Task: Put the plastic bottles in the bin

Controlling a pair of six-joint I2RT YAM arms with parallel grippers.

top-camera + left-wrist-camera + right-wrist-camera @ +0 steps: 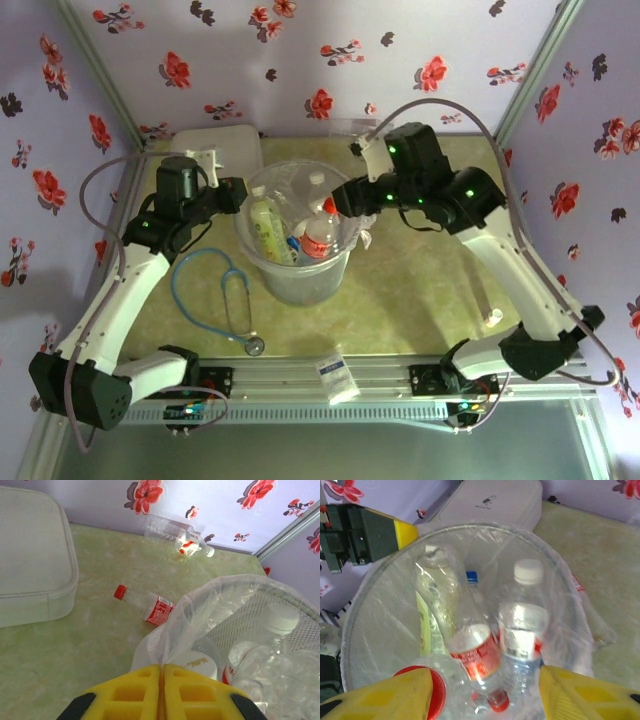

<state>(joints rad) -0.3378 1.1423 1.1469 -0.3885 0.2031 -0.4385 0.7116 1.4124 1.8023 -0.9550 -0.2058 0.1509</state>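
Observation:
The bin (300, 285) stands mid-table, a translucent mesh bucket lined with a clear bag (200, 607). Inside lie several plastic bottles: one with a red label (476, 656), one with a white cap (522, 625), one with a green label (426, 617). My right gripper (485, 680) hangs over the bin's right side (340, 200), its jaws apart with nothing between them. My left gripper (163, 668) is shut on the bag's edge at the bin's left rim (243, 195). Two more bottles lie on the table: a red-capped one (145, 605) and one by the back wall (177, 535).
A flat white lidded box (225, 150) sits at the back left, close to the left arm. A blue stethoscope (225, 290) lies in front of the bin. A small white packet (337, 377) rests at the near edge on the rail.

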